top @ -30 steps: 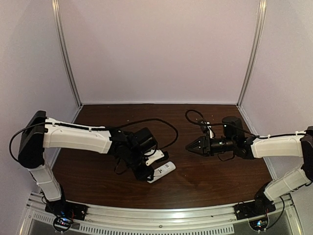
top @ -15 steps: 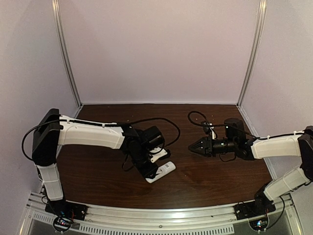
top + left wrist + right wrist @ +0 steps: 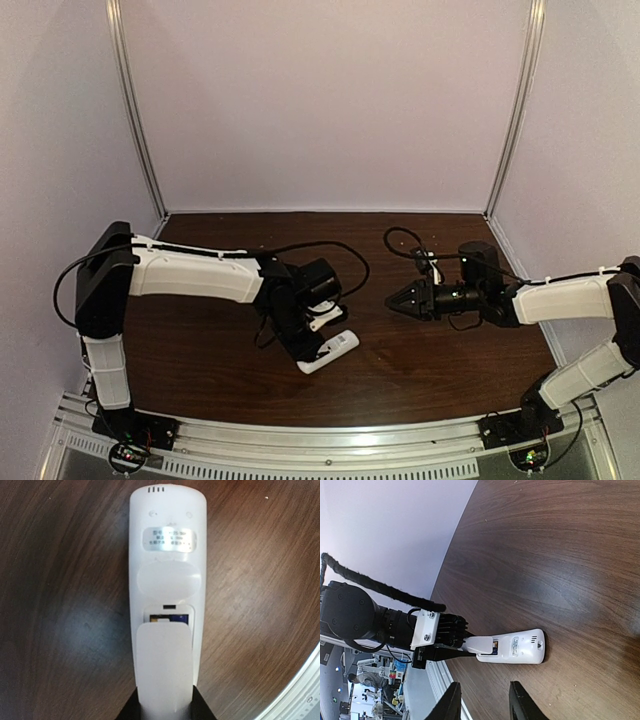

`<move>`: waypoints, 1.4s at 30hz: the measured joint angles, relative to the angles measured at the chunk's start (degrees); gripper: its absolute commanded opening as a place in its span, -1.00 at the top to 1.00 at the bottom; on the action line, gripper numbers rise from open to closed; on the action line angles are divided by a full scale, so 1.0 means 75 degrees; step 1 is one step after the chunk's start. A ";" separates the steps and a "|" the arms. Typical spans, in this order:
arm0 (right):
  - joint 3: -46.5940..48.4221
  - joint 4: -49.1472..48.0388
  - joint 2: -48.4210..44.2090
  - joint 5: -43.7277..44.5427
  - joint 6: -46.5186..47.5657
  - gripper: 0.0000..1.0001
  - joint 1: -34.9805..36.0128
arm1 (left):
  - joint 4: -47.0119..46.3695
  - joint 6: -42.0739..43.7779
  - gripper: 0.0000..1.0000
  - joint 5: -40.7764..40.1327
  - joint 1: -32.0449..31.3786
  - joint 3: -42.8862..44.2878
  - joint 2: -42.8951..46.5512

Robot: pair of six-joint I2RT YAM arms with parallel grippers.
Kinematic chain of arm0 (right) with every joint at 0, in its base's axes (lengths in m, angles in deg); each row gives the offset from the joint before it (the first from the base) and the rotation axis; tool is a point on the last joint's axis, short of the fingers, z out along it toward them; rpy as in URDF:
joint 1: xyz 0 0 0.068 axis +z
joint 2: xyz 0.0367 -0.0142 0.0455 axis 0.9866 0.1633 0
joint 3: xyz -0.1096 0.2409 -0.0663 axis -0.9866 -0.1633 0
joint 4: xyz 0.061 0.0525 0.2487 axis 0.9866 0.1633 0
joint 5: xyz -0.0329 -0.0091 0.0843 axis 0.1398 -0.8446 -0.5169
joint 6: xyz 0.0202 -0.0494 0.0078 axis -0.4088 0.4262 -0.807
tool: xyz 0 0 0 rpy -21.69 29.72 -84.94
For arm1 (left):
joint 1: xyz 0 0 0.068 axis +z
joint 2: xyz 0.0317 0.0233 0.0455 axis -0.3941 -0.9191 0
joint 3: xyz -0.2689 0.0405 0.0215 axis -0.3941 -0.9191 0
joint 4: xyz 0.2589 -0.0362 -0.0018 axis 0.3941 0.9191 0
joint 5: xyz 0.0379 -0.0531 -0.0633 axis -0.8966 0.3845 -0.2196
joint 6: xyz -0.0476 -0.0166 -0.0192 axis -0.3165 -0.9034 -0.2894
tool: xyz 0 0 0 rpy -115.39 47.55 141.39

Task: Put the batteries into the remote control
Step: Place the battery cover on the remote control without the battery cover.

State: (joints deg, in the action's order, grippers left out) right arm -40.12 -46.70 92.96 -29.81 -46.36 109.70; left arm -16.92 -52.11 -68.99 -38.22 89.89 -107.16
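Note:
The white remote control [image 3: 167, 535] lies back-up on the dark wooden table [image 3: 420, 370], near the front middle in the top view [image 3: 335, 350]. My left gripper [image 3: 164, 706] is shut on the white battery cover [image 3: 165, 665], which lies over most of the recess. In the uncovered slit, the ends of the batteries [image 3: 170, 618] show, one orange and one dark blue. My right gripper [image 3: 485, 702] hangs open and empty to the right of the remote [image 3: 517, 650], pointing towards it, well apart [image 3: 392, 300].
A black cable loop [image 3: 400, 240] lies behind the right wrist, and another arcs over the left wrist [image 3: 340, 252]. A metal rail [image 3: 330, 445] runs along the table's near edge. Pale walls with metal corner posts [image 3: 135, 110] close in the back and sides.
The left arm has shifted right and swung its gripper round at the remote's near end. The right gripper has moved slightly right and back. The remote has stayed put.

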 measured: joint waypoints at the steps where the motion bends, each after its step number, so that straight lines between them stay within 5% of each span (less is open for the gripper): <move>1: -0.0009 -0.0015 0.0003 -0.0003 0.0000 0.31 0.0000 | 0.0020 0.0000 0.75 -0.0035 0.0000 0.0026 0.0000; 42: -0.0093 -0.0201 0.0093 -0.0169 -0.0003 0.32 -0.0038 | 0.0172 0.0117 0.66 -0.0035 -0.0009 0.0353 -0.0379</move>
State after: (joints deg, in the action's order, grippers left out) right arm -40.81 -48.20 93.66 -31.07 -46.39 109.42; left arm -15.63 -51.24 -69.26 -38.28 92.53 -110.00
